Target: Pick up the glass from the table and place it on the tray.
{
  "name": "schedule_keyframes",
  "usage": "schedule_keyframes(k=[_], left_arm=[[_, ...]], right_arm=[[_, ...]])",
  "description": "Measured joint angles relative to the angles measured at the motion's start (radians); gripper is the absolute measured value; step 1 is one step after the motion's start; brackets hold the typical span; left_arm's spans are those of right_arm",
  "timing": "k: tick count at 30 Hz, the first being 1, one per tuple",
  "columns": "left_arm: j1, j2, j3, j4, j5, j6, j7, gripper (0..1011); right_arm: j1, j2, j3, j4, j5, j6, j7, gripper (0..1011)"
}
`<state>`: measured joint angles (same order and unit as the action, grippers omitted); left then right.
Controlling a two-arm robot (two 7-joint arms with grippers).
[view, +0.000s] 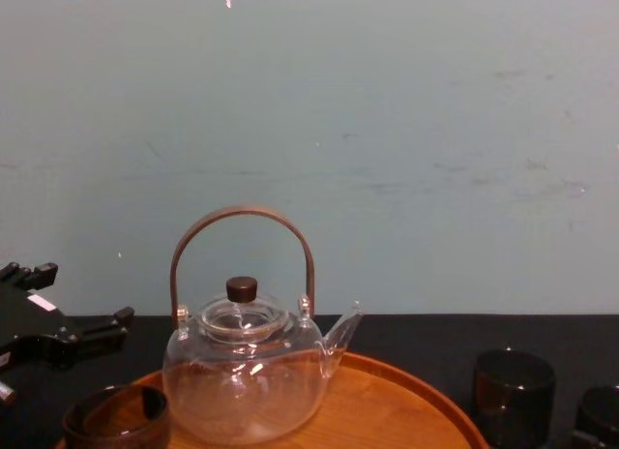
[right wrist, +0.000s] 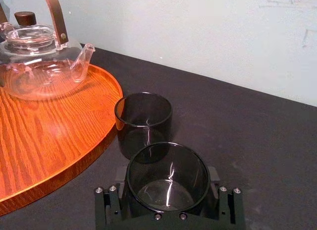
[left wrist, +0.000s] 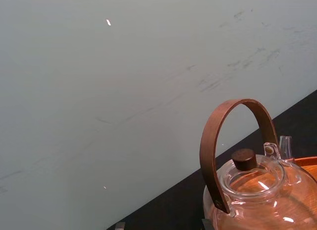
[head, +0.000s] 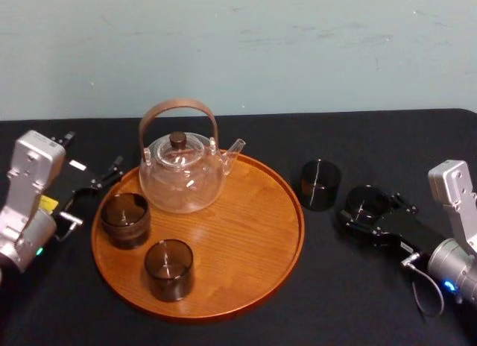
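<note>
Glass [head: 367, 203] [right wrist: 167, 178]: I see a small, dark smoked tumbler, upright and empty, between the right gripper's open fingers, right of the tray; whether its base touches the cloth I can't tell.
Second glass [head: 320, 185] [right wrist: 143, 118]: same kind, upright on the table, just beside the tray's rim.
Tray [head: 253, 234] [right wrist: 44, 141]: round, orange-brown wood, low rim, lying flat.
Table [head: 373, 301]: black cloth.

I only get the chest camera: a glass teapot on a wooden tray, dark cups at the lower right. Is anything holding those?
Observer: No. The right gripper is open around the rightmost smoky dark glass cup, at the black cloth table's right side.
Operator: And the other one?
Observer: The other dark cup stands free, between that one and the round orange-brown wooden tray.
Operator: How many sit on the tray?
Observer: Two more dark cups, before the clear glass teapot, nearest the open left gripper.
</note>
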<state>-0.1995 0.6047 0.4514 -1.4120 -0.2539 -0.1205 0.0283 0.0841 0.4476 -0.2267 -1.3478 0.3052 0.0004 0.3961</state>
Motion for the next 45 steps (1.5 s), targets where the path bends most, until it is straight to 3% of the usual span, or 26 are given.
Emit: schedule_keyframes(k=[4, 18, 27, 35, 45], left_arm=[[0.0, 0.0, 0.0, 0.0, 0.0, 0.0, 0.0, 1001], [0.0, 0.0, 0.0, 0.0, 0.0, 0.0, 0.0, 1001], [0.0, 0.0, 0.0, 0.0, 0.0, 0.0, 0.0, 1001], [0.0, 0.0, 0.0, 0.0, 0.0, 0.0, 0.0, 1001], [0.0, 0.0, 0.0, 0.0, 0.0, 0.0, 0.0, 1001]], right_arm=[[-0.001, 0.001, 0.0, -0.001, 0.001, 0.0, 0.0, 905], [-0.006, 0.005, 0.003, -0.006, 0.015, -0.008, 0.02, 905], [-0.044, 0.024, -0.004, -0.093, 0.015, -0.007, 0.027, 905], [-0.075, 0.03, -0.04, -0.187, 0.006, -0.006, 0.039, 905], [-0.055, 0.007, -0.109, -0.203, -0.008, -0.003, 0.058, 905]])
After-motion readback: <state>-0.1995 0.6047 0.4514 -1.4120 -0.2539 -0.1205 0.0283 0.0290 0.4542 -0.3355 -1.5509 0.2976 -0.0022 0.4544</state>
